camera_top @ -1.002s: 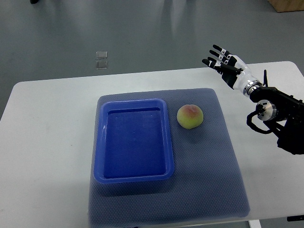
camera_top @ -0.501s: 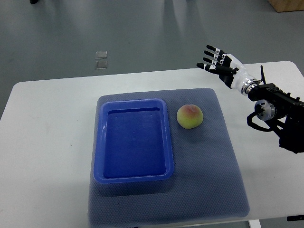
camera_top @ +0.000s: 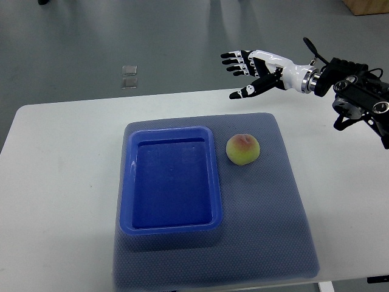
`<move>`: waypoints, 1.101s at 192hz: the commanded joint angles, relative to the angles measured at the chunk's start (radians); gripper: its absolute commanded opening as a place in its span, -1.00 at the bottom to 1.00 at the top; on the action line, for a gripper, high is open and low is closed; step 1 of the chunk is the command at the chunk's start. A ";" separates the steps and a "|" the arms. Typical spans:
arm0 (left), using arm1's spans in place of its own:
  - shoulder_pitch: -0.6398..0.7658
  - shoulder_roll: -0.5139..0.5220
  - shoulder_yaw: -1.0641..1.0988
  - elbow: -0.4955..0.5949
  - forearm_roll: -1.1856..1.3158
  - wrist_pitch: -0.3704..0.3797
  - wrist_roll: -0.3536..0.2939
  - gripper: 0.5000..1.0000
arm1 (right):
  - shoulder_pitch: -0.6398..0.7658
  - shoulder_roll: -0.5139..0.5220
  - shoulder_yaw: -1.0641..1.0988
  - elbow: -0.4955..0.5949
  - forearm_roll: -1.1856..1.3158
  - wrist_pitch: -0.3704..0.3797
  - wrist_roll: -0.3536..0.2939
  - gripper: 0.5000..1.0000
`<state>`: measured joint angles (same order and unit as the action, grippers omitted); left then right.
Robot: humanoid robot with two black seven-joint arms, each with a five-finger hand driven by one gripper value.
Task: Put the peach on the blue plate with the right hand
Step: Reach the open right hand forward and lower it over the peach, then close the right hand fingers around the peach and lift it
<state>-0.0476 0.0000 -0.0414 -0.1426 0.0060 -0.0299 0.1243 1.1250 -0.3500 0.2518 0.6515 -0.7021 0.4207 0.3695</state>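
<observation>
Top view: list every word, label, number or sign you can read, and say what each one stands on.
None can be read.
Peach, blue plate, grey mat and table: no print.
Right hand: small white patches on the fingers, no legible characters.
Floor: two small pale squares, too small to tell whether they carry text.

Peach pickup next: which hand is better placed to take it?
Right. The right hand is open, hovering past the table's far edge, up and right of the peach, which sits on the mat right of the blue plate. No left arm shows in the view.
</observation>
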 commanded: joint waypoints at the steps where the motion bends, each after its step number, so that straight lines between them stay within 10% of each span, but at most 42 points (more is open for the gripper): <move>1: 0.000 0.000 0.000 0.000 0.000 0.001 0.000 1.00 | 0.065 -0.034 -0.088 0.069 -0.073 0.009 0.009 0.70; 211: 0.000 0.000 0.002 0.000 0.000 0.001 0.000 1.00 | 0.154 -0.050 -0.410 0.237 -0.573 -0.115 0.005 0.68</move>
<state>-0.0474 0.0000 -0.0403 -0.1424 0.0062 -0.0291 0.1241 1.2896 -0.4063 -0.1453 0.8928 -1.2747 0.3237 0.3759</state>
